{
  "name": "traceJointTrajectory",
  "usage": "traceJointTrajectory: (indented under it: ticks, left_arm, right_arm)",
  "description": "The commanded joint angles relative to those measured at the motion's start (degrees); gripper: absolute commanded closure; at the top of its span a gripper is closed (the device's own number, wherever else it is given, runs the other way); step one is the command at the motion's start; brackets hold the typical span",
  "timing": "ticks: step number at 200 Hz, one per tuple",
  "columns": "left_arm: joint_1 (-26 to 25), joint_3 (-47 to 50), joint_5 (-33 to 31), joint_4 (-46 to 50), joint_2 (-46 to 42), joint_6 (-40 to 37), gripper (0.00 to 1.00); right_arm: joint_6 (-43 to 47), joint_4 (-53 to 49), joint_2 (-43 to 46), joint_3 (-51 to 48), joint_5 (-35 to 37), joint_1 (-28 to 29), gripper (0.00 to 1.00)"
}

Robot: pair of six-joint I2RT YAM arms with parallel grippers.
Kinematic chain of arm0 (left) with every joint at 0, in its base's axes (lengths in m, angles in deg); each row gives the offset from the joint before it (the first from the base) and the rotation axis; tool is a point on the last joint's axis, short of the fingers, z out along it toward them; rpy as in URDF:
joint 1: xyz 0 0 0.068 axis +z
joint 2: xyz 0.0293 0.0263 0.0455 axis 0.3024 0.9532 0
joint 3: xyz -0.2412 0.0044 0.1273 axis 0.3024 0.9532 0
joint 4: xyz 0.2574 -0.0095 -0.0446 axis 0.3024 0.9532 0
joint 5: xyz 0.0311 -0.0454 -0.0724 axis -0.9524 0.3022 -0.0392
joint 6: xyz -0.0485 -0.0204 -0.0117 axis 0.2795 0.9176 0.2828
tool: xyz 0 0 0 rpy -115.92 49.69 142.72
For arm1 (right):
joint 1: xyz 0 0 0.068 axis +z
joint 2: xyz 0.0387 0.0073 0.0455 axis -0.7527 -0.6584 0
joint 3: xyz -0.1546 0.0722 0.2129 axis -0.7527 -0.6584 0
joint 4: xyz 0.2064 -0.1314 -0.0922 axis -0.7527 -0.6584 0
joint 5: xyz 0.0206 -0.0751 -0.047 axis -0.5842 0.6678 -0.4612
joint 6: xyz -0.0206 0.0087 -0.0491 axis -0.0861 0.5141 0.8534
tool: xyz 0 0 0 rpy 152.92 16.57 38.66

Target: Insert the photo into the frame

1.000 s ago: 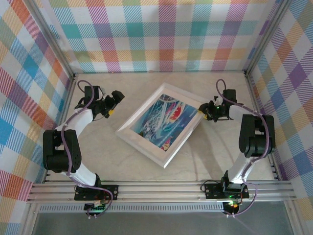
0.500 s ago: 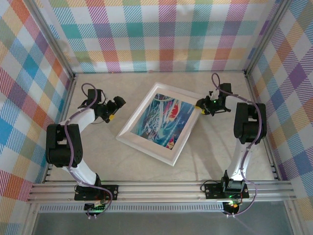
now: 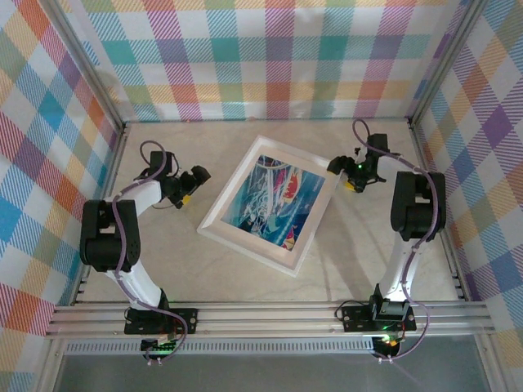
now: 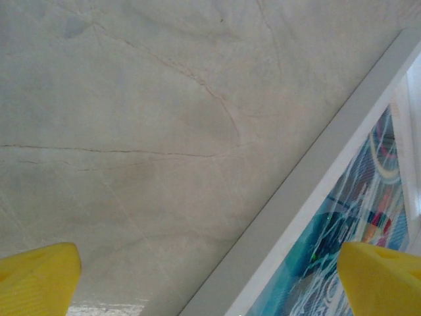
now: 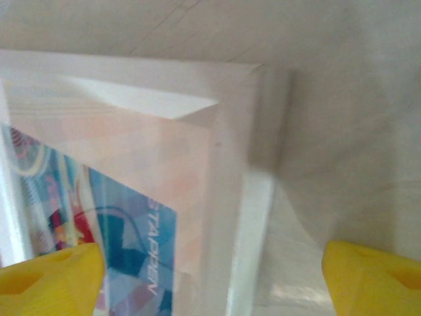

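The pale table bore the white frame askew at centre, the blue swirled photo lying inside it. The left gripper hung at the frame's 9 o'clock, jaws spread; the right gripper, jaws spread too, hung at its 2 o'clock corner

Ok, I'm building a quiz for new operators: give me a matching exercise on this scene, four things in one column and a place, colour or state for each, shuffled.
Things:
1. photo
2. frame
3. left end effector
4. right end effector

Descriptions:
A. white moulded border, lying askew on the table
B. open, beside the frame's right corner
C. blue and teal swirls, inside the frame
D. open, beside the frame's left side

Pairs: 1-C, 2-A, 3-D, 4-B
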Motion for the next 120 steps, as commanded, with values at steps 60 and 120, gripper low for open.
traceJointTrajectory:
  ticks: [60,120]
  left_arm:
    - [-5.24,1.05,0.63,1.57,1.89,-3.26,0.0]
    - [-9.03,5.24,2.8,2.05,-2.04,-1.65,0.0]
  right_arm:
    - [2.64,-2.91,5.79,-5.28,12.67,6.6,0.13]
    - [3.48,-3.42,-2.02,3.9,12.5,12.83,0.13]
